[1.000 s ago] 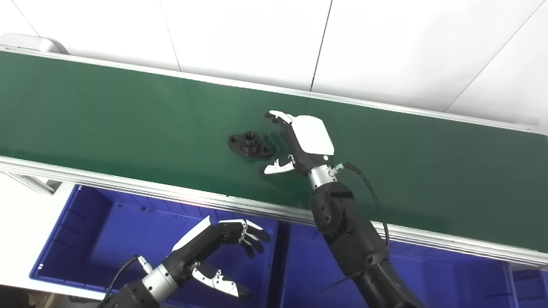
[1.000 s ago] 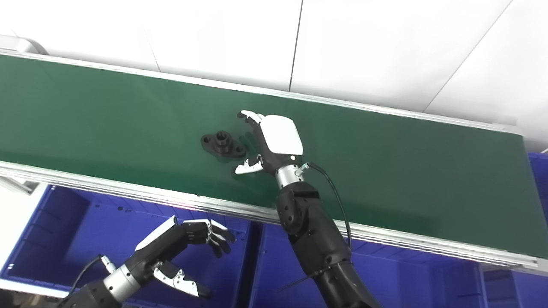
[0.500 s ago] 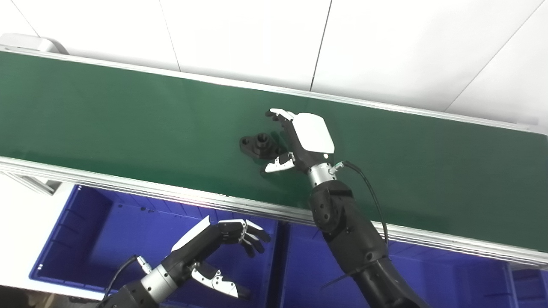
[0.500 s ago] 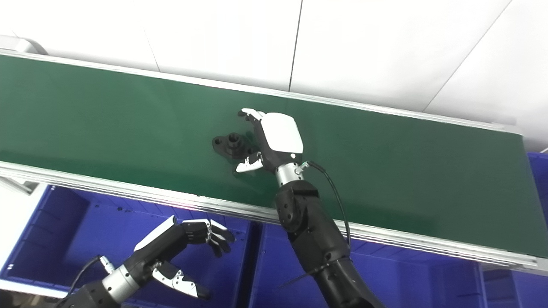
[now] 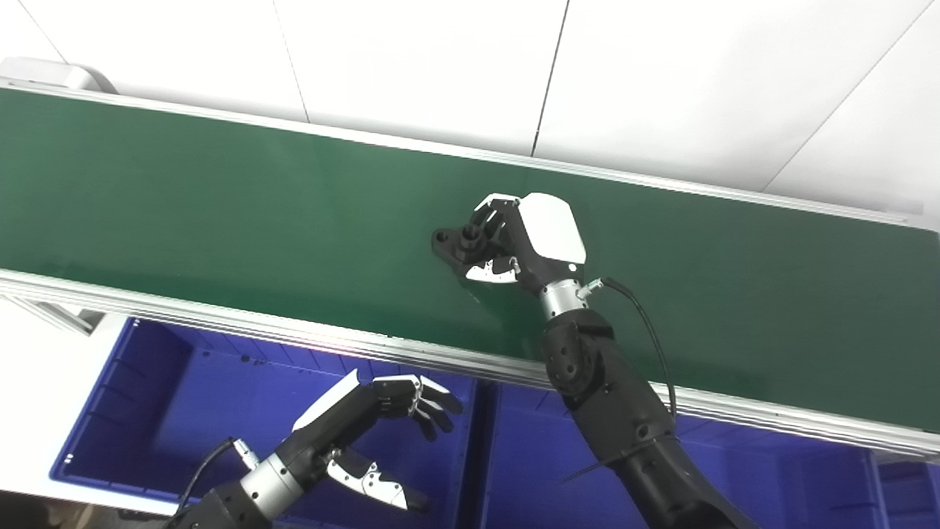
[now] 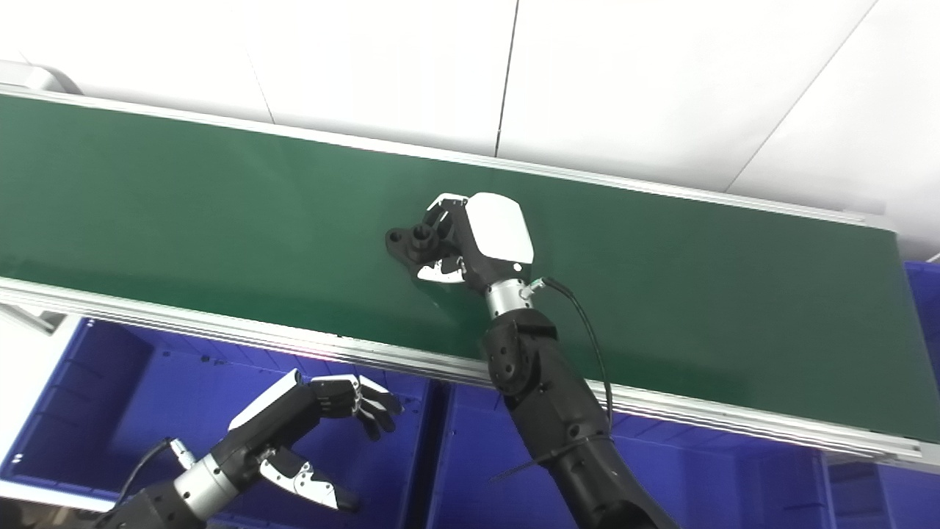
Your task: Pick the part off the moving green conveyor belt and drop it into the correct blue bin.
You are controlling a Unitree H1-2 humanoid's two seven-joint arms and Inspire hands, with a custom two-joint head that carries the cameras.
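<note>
A black flanged part (image 5: 457,241) with a raised round hub lies on the green conveyor belt (image 5: 220,198), near its middle. My right hand (image 5: 525,242) is over the part's right end, with fingers curled behind the hub and thumb in front, closed on it. The part's left lobe sticks out to the left of the fingers; its right end is hidden under the hand. My left hand (image 5: 367,422) hovers open, fingers spread, above the left blue bin (image 5: 132,411) in front of the belt.
A second blue bin (image 5: 771,470) sits to the right of the first, below the belt's aluminium front rail (image 5: 220,323). My right forearm crosses that rail and the second bin. A white wall rises behind the belt.
The part rode the belt rightward into my right hand. The hand's fingers and thumb went from spread apart to closed around the part. My left hand stayed where it was.
</note>
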